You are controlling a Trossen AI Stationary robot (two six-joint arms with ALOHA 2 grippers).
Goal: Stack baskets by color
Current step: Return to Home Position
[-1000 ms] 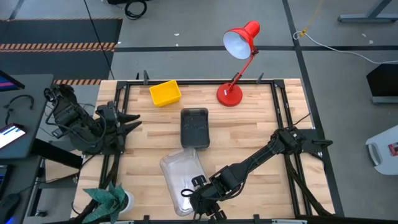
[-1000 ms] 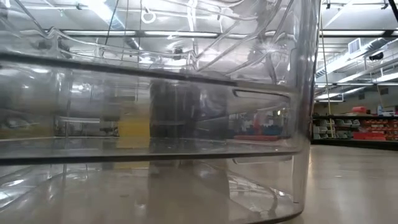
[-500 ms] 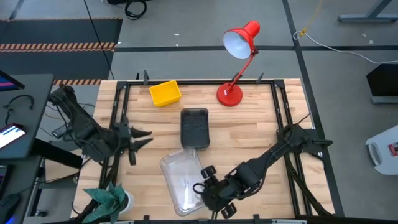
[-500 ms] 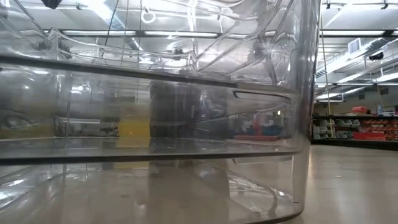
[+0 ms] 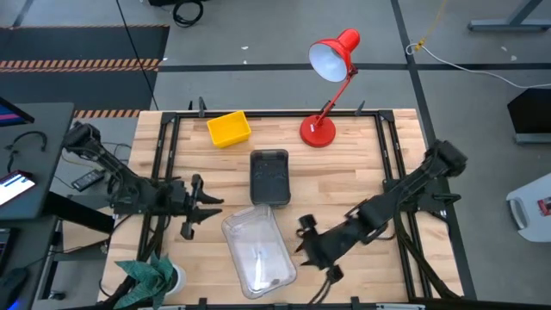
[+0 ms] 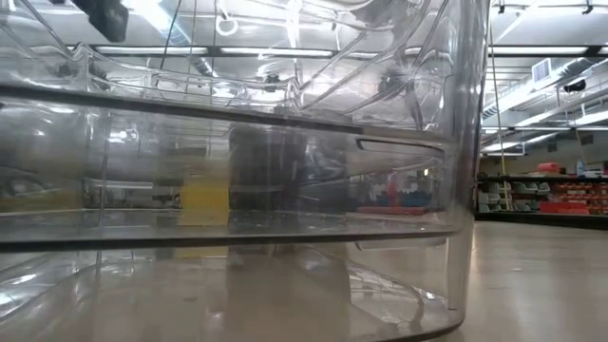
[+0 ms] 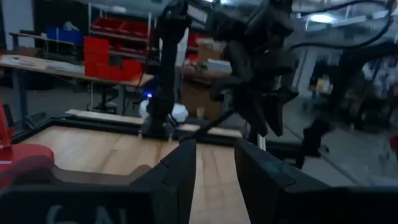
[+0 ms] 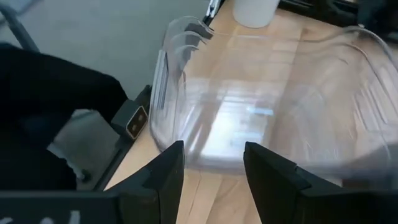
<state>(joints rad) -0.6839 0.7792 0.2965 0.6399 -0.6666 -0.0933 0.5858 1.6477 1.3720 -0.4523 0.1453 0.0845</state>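
The grey baskets [image 5: 269, 178] sit as one stack in the middle of the worktop [image 5: 344, 185]. The yellow baskets [image 5: 228, 129] stand stacked beyond the grey ones and to their left, near the far edge. The red lamp [image 5: 318, 131] stands beyond the grey baskets to their right. The clear baskets [image 5: 258, 252] lie nested just in front of the grey stack, turned slightly askew; whether they touch it I cannot tell. The left gripper [image 5: 207, 207] hovers left of the grey stack, apart from it, its fingers narrowly parted and empty. The right gripper [image 5: 303, 237] hangs in front of the grey stack and to its right, just beside the clear baskets, its fingers parted and holding nothing. In the low view the clear baskets fill most of the picture, with grey and yellow showing dimly through them
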